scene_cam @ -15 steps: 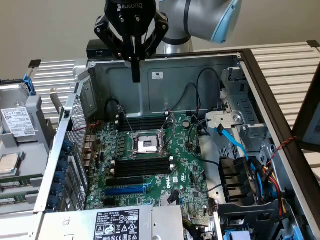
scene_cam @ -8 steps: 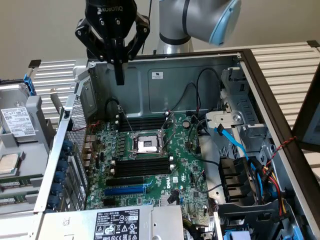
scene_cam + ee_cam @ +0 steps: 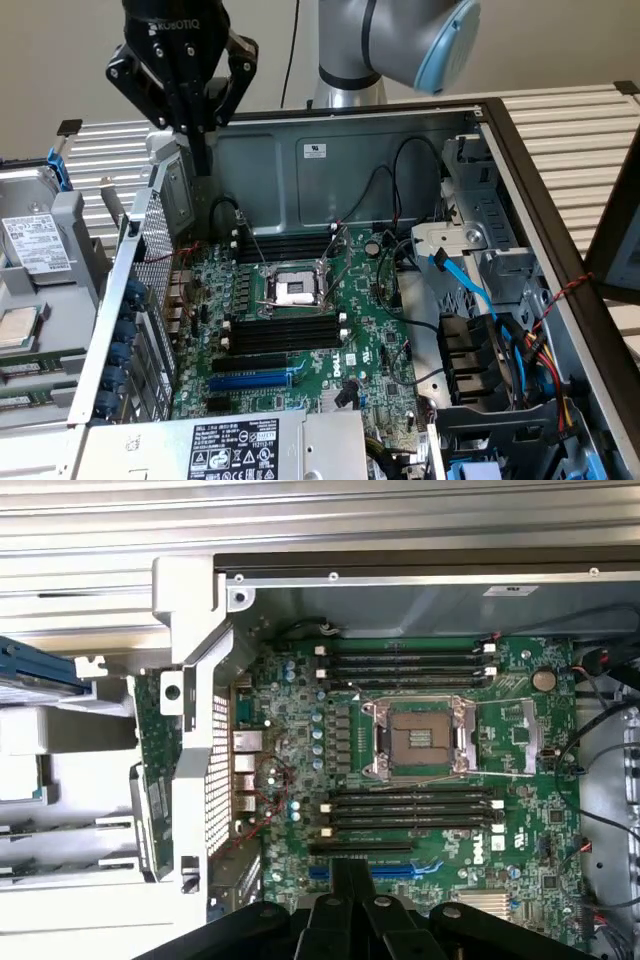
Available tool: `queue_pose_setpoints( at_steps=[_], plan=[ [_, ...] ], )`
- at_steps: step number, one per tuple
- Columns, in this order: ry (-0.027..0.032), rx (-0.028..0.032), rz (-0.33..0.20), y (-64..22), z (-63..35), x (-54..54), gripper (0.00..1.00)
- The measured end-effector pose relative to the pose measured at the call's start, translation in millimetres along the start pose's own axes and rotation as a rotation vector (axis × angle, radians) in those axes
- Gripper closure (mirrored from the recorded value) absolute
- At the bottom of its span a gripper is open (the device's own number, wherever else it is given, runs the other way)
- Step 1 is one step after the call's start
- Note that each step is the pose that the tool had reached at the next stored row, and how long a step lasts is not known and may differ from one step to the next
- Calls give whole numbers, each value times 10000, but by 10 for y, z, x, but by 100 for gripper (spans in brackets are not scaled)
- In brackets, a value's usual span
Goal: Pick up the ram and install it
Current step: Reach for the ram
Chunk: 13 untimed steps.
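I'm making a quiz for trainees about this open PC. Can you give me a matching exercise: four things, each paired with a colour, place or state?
Things:
1. hand
2. socket
3. expansion slot
4. wall label

Matches:
A. blue
B. white
C. shut
D. between the two banks of black slots

Pairs: 1-C, 2-D, 3-A, 4-B

A: What's it all resting on?
B: Slatted table (image 3: 575, 125), pale ribs. Open computer case (image 3: 290, 170) lies flat on it.
A: Anything beside?
B: Grey holder (image 3: 75, 215), just beside the case at the exterior view's left. Possibly a drive cage, hard to tell.
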State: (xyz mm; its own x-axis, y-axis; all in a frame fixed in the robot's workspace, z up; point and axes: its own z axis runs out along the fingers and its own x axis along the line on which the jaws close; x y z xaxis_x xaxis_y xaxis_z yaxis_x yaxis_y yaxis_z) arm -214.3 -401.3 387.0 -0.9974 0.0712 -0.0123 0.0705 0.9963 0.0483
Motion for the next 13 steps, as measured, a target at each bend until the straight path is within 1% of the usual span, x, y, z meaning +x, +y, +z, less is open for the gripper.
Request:
queue_pose_setpoints(
  at_steps=[13],
  plan=[
    [1,3,1,-72,24,590,90]
  ],
)
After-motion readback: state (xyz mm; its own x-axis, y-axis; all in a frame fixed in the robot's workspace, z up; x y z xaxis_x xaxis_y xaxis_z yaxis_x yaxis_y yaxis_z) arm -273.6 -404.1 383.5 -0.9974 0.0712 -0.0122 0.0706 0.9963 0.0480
